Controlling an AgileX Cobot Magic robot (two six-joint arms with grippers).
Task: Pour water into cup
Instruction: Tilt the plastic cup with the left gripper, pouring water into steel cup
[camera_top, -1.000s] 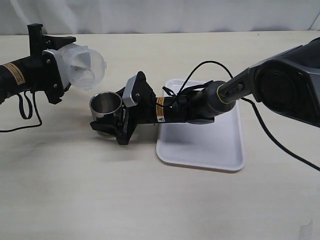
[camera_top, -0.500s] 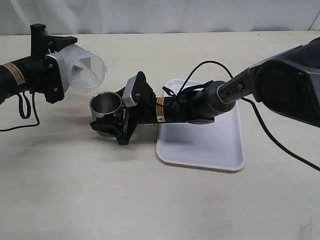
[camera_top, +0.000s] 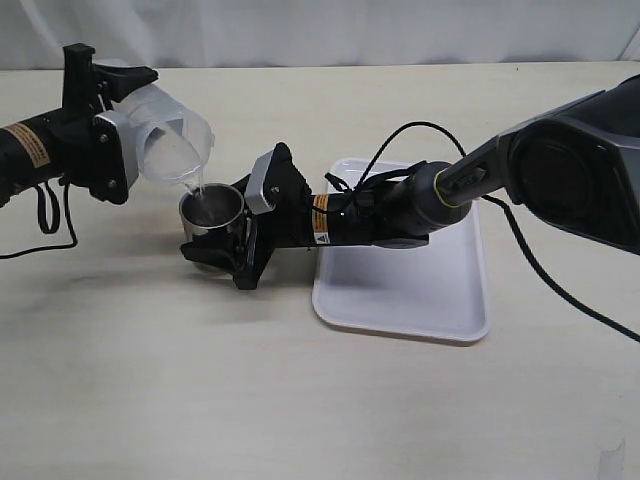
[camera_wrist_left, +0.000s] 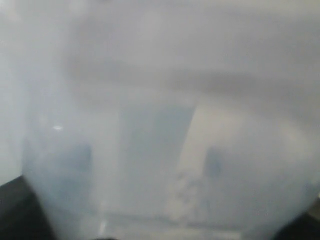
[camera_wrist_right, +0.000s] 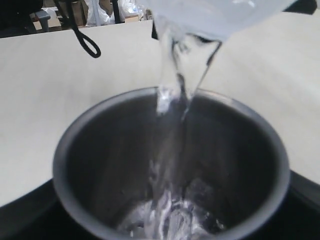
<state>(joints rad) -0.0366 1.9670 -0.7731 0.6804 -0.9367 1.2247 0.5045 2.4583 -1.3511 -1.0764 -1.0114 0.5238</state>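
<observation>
The steel cup (camera_top: 212, 211) stands on the table left of centre, held by my right gripper (camera_top: 232, 243), which is shut around it. My left gripper (camera_top: 112, 128) is shut on the clear tumbler (camera_top: 170, 144), tilted with its mouth over the cup. A thin stream of water (camera_top: 199, 184) falls from the tumbler's lip into the cup. In the right wrist view the water (camera_wrist_right: 175, 115) splashes on the bottom of the cup (camera_wrist_right: 100, 165), and the tumbler's lip (camera_wrist_right: 210, 15) hangs above. The left wrist view is filled by the blurred tumbler (camera_wrist_left: 160, 125).
A white tray (camera_top: 420, 290) lies on the table right of the cup, under my right arm. A black cable (camera_top: 50, 215) loops down from the left arm. The table's far edge runs along a white backdrop.
My left gripper has tipped the tumbler further and moved it slightly towards the cup; water now streams into the cup. The right arm and cup have not moved.
</observation>
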